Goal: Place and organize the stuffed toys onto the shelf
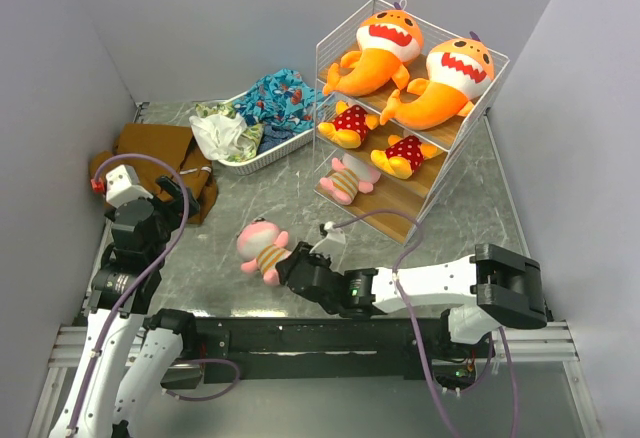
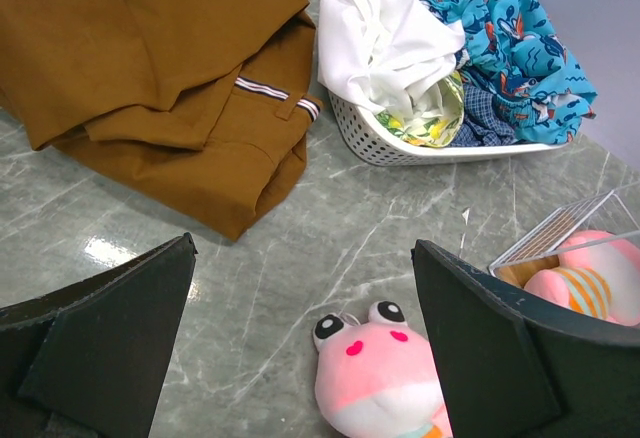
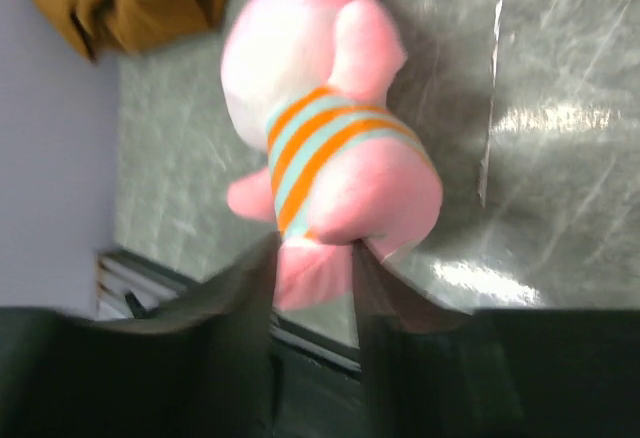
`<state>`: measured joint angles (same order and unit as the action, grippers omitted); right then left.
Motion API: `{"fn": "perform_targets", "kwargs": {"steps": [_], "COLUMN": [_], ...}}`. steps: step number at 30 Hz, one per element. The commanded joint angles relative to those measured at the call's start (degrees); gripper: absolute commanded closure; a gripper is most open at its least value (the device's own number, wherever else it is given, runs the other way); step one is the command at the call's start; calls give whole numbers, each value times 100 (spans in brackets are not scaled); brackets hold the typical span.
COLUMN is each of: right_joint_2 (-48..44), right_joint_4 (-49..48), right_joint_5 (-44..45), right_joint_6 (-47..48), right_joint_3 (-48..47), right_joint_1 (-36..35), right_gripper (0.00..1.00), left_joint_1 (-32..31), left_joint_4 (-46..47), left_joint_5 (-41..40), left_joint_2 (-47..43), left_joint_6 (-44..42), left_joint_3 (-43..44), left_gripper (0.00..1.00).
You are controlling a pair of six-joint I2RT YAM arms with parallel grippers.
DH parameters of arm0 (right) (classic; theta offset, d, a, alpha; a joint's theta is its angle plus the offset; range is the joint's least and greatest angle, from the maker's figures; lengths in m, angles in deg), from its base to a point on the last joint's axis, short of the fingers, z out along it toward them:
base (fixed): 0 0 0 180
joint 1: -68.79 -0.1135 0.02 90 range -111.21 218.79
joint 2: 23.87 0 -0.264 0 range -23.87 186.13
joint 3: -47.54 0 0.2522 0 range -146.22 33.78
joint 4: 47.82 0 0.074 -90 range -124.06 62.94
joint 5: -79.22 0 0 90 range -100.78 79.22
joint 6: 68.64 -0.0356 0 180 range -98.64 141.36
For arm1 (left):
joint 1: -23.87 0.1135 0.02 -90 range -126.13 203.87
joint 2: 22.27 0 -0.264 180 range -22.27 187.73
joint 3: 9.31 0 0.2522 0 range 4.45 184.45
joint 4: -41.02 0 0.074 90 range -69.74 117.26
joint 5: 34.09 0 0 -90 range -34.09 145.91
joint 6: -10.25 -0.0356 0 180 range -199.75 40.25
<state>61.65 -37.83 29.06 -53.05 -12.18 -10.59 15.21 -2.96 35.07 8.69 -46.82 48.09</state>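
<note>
Right gripper (image 3: 312, 258) opening at plush | left gripper (image 2: 302, 253) agape over table (image 2: 380, 208)

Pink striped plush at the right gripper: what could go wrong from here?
1. The right gripper is opening at a foot of the pink striped plush; if gripped only there, it may slip out or dangle when lifted.
2. A dangling body could snag on the shelf or nudge the other pink plush on the bottom tier.
</note>
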Motion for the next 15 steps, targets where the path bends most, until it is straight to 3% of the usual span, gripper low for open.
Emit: {"fn": "perform_targets", "kwargs": {"steps": [1, 3, 6, 10, 15], "right_joint_2": [27, 53, 0, -53, 53], "right_joint_4": [324, 710, 545, 183, 1114], "right_joint_5": [-564, -695, -1056, -2598, -3227], "right_joint_6": [1142, 2021, 3210, 6315, 8563], "right_joint_3": [-238, -519, -651, -774, -1310], "right_joint_1": [-8, -8, 1, 18, 133], "right_gripper": [53, 52, 52, 51, 44], "left_joint_1": [-3, -3, -3, -3, -3], "left_joint_4": [200, 201, 200, 200, 192], "left_joint_5": [36, 54, 54, 62, 98], "left_joint_2": [-20, -20, -11, -11, 7], "left_joint_6": [-137, -146, -137, -138, -155], "left_joint_3": [66, 57, 57, 57, 48], "left_gripper": [3, 4, 3, 4, 3]}}
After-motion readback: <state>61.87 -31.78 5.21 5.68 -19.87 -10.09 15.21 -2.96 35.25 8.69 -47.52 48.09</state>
